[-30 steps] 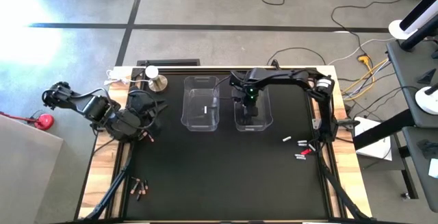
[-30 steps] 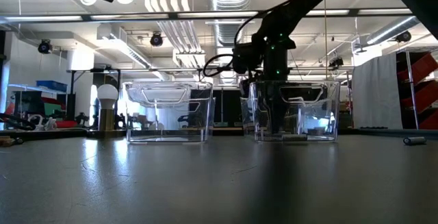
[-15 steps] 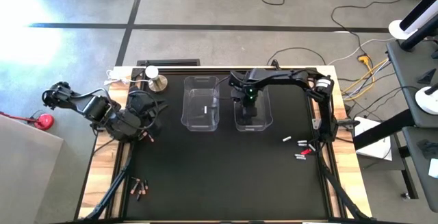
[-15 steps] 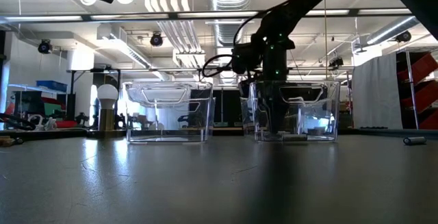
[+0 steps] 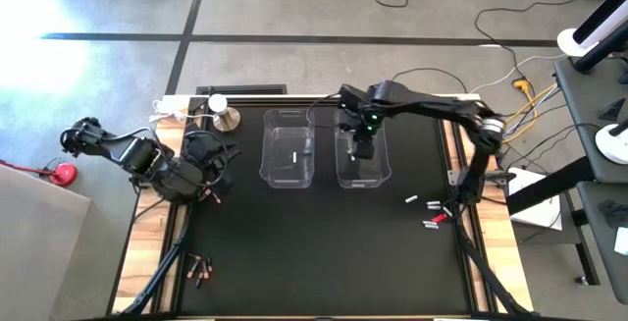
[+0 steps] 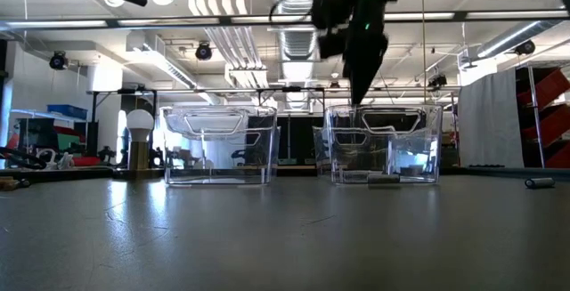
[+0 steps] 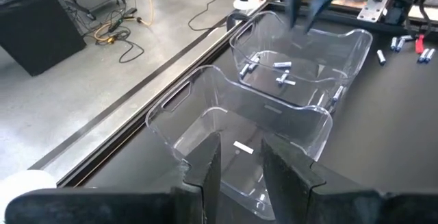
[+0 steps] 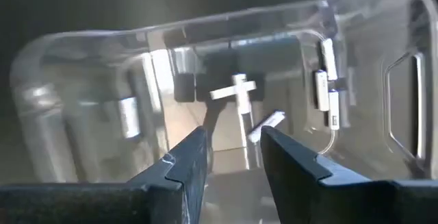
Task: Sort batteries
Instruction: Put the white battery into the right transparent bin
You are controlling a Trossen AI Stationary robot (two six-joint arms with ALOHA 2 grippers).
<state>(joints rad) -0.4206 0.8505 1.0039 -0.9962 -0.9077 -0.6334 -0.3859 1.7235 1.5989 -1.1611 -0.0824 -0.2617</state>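
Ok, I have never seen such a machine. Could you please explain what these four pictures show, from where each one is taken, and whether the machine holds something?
It is a robot with two dark arms at a black table. One camera looks down from above, one looks level across the table, and one sits on each wrist. The right gripper hangs open and empty above the right clear plastic bin, which contains small white cylinder batteries. The left clear plastic bin contains one white battery. The left gripper waits at the table's left side, open, holding nothing. Loose white batteries lie near the right edge, copper-reddish batteries near the front left corner.
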